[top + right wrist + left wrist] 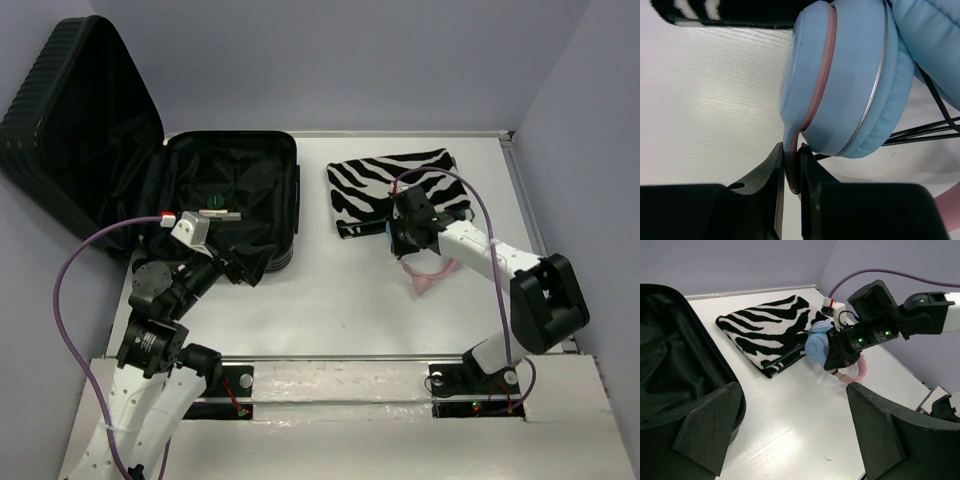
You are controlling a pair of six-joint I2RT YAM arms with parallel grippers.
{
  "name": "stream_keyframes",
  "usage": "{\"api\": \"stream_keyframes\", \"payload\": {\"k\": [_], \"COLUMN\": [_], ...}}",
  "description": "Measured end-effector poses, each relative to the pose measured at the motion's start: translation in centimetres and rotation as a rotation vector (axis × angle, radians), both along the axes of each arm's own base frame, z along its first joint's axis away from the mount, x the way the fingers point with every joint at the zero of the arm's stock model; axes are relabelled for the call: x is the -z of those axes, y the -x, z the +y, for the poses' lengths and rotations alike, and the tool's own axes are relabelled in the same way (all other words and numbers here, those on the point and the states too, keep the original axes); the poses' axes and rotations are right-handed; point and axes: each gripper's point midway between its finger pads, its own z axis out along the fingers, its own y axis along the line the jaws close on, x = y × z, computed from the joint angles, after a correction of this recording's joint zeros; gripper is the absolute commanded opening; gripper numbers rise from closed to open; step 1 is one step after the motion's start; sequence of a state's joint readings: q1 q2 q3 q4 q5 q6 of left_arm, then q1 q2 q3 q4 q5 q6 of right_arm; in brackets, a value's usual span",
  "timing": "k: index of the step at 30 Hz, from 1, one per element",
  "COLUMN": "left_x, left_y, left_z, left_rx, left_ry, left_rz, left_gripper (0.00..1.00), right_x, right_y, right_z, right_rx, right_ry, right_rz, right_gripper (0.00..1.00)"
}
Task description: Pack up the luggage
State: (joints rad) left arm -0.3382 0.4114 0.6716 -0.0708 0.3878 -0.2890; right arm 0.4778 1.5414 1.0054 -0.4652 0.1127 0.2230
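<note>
**Headphones pinched by a thin stem, case wide open**

Luggage first: the small black hard-shell suitcase (80,120) sits at the left of the white tabletop (330,310), ribbed lid tipped back against the wall and the lower shell open, showing loose, crumpled black fabric lining. The left jaws hang just over that open shell, spread wide and gripping nothing.

Over to the right, well apart from the case, the right jaws are clenched on the pale-blue, pink-trimmed headphones (840,80). They grip only the narrow pink stem where the band meets the earcup. The cup itself is smooth, glossy plastic with a soft padded cushion, and thin black cables trail off beside it. Behind lies the flat, soft zebra-striped fabric pouch (395,190), with the headphones right at its near edge.

Here's the worry: that grip is slim and off-centre. The heavy cups could swing and twist the stem out of the pinch on the way across. The trailing cables might drag the pouch along or catch on the suitcase rim. And the left arm is parked right over the landing spot, so a collision looks possible.
</note>
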Motion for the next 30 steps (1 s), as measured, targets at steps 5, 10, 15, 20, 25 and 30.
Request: {"api": "stream_keyframes", "payload": {"k": [5,10,15,20,25,30], "left_x": [0.0,0.0,0.1,0.2,-0.8,-0.9], "left_y": [0.0,0.0,-0.3,-1.7,-2.2,-2.4], "left_z": [0.0,0.0,0.3,3.0,5.9,6.8], "left_rx": [0.002,0.002,-0.025,-0.196,-0.358,-0.410], "left_ry": [-0.001,-0.001,0.000,0.013,0.043,0.048], "left_rz": [0.001,0.001,0.005,0.026,0.021,0.024], "left_gripper": [0.99,0.99,0.99,0.99,0.99,0.99], "right_x": [-4.1,-10.2,-16.6,-20.3,-20.1,-16.3], "right_y": [0.7,-0.4,-3.0,-4.1,-5.2,-6.8], "right_z": [1.9,6.9,16.0,25.9,35.4,38.6], "right_rx": [-0.060,-0.160,-0.303,-0.467,-0.624,-0.638], "right_ry": [-0.028,-0.112,-0.224,-0.364,-0.513,-0.523], "right_rz": [-0.046,-0.153,-0.271,-0.337,-0.357,-0.340], "right_gripper": [0.07,0.07,0.07,0.07,0.60,0.92]}}
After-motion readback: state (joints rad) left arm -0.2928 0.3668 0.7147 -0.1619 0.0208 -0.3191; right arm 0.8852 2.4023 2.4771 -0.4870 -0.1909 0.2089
